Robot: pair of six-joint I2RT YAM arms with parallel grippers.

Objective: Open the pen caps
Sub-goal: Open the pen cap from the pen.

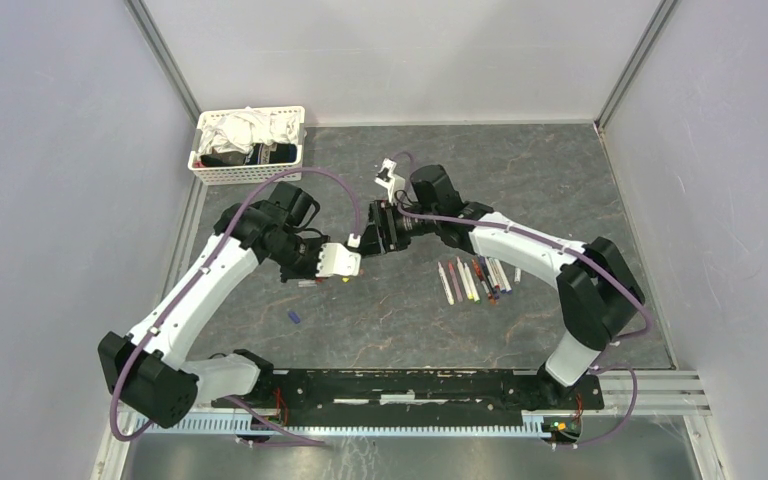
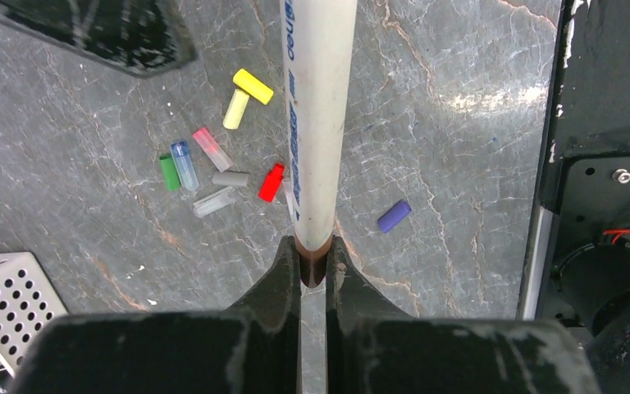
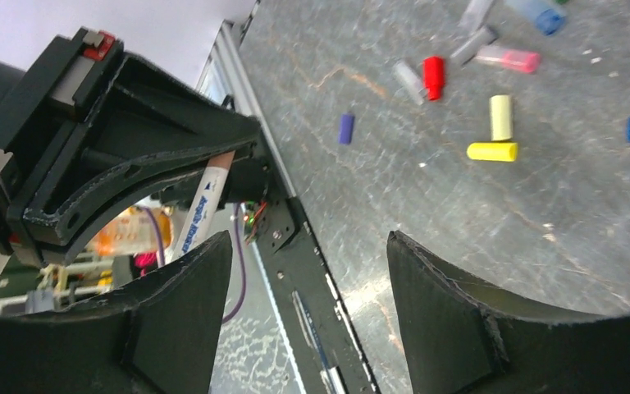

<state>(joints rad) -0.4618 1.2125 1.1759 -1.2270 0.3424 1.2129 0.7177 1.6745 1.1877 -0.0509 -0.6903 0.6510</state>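
From my left wrist, my left hand (image 2: 312, 250) is squeezing shut on one pen (image 2: 320, 123). I am holding it by its brown end. Its white body is pointing straight away from my fingers, up out of the picture, so I cannot tell if a cap is sitting on the far end. On the bench (image 2: 459, 148) below, caps (image 2: 230, 178) are lying in a little bunch to the left of the pen: yellow, pink, blue, green, grey and red. A purple cap (image 2: 394, 216) is lying alone on the right.

From my right wrist, my right hand (image 3: 308, 246) is standing wide open and holding nothing. The pen is sitting off to the left of my open fingers, not between them. It is slanting, and its free end is hiding behind one finger.

From above, my two hands are meeting near the middle of the bench, very close together. The other pens (image 1: 475, 280) are lying in a row beside my right arm, pointing away from me. I am thinking my right hand is nearest the held pen's free end. It is needing to slide sideways until the pen lies between its fingers.
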